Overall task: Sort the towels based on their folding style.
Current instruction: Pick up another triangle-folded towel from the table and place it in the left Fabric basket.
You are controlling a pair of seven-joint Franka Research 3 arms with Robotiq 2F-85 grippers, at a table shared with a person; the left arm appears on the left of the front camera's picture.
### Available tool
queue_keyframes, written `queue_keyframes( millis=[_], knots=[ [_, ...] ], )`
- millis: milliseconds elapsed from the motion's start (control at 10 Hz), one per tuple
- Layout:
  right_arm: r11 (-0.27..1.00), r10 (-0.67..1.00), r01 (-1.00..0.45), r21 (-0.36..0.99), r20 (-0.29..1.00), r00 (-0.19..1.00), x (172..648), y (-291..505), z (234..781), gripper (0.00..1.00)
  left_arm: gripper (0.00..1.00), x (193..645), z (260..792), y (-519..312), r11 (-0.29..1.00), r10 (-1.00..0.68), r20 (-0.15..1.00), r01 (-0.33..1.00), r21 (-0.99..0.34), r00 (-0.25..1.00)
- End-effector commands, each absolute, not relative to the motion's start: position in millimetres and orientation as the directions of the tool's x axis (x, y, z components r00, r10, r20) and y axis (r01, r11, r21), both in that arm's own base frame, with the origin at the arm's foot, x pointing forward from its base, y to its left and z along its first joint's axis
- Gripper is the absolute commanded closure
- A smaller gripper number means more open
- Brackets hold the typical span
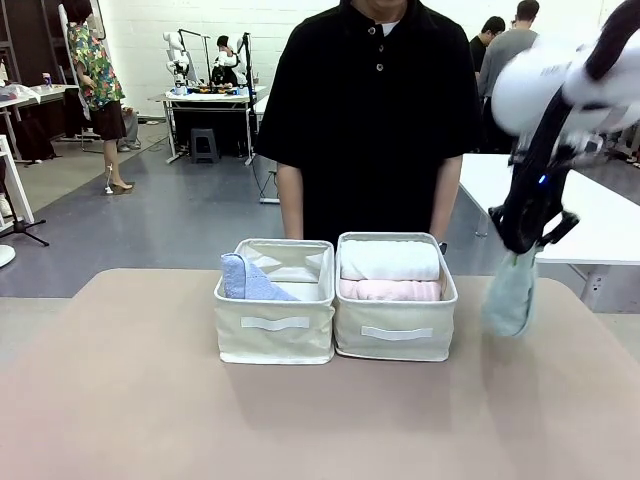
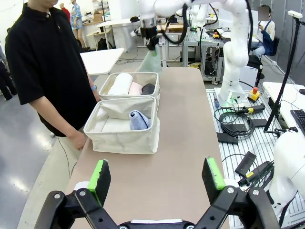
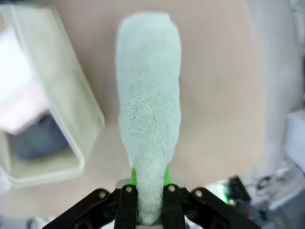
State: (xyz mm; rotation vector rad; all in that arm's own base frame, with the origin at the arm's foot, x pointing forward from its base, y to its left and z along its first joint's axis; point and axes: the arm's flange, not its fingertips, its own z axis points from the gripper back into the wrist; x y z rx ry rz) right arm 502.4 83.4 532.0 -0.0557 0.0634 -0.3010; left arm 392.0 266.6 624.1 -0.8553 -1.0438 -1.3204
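We see a pale teal towel (image 3: 148,109), a lavender-blue towel (image 1: 243,279), a white towel (image 1: 389,260), a pink towel (image 1: 390,290), a dark grey towel (image 2: 148,88), cream bins (image 1: 275,338) and a tan table (image 1: 150,400).

The pale teal cone towel (image 1: 510,295) hangs narrow end up beside the right bin (image 1: 395,345), which holds a white roll (image 1: 388,260), pink roll (image 1: 390,290) and dark grey roll (image 2: 148,88). The lavender-blue cone (image 1: 245,278) lies in the left bin (image 1: 275,340).

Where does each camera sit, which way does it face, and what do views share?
Front: fixed on the robot's side, facing the person across the table; right arm at right.
Left wrist: looks along the table over the open left pincer.
Right wrist: looks down past the right pincer, shut on the pale teal towel.
Shared: front and right wrist both show that towel.
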Motion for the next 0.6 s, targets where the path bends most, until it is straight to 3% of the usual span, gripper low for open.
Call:
queue_keyframes(
  millis=[0,300,500],
  knots=[
    [0.993,-0.117,0.118,0.000,0.025,0.993,438.8,81.6,609.6,0.93,0.00,388.3,623.6,265.9,0.089,-0.331,0.942,0.993,0.083,-0.049],
    [0.998,-0.029,0.022,0.060,0.115,0.993,374.9,88.4,664.4,0.93,0.00,388.3,623.6,265.9,0.089,-0.331,0.942,0.993,0.083,-0.049],
    [0.999,-0.045,0.044,0.011,0.118,0.992,374.9,92.3,682.2,0.93,0.00,388.3,623.6,265.9,0.089,-0.331,0.942,0.993,0.083,-0.049]
  ],
)
